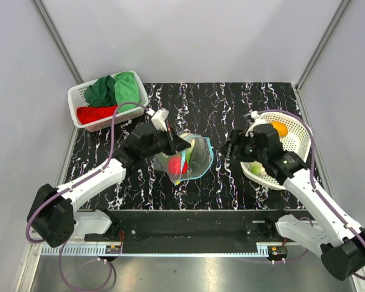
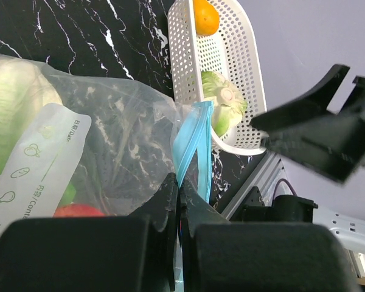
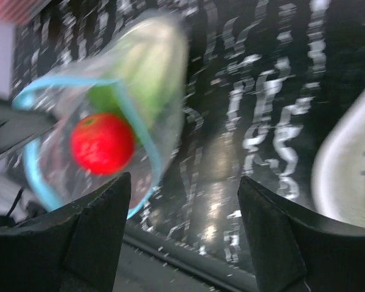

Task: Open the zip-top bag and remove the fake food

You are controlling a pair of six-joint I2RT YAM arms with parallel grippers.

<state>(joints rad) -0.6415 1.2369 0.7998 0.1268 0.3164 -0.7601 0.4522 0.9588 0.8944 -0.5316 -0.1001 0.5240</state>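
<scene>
The clear zip-top bag (image 1: 193, 159) hangs mid-table, its teal zip mouth (image 3: 33, 176) gaping toward the right arm. My left gripper (image 1: 181, 145) is shut on one teal zip edge (image 2: 191, 137); its jaws (image 2: 180, 185) pinch the strip flat. Inside the bag lie a red piece (image 3: 101, 143) and green leafy pieces (image 3: 143, 67). My right gripper (image 1: 231, 149) stands open and empty (image 3: 184, 179), just right of the bag's mouth. A round orange (image 1: 279, 128) and a pale cabbage-like piece (image 1: 256, 166) lie in the white oval basket (image 1: 299, 132).
A white rectangular basket (image 1: 79, 91) holding green and red cloths stands at the back left. The oval basket (image 2: 182, 55) sits close behind my right arm. Grey walls enclose the table, and a metal rail (image 1: 188, 246) runs along its near edge.
</scene>
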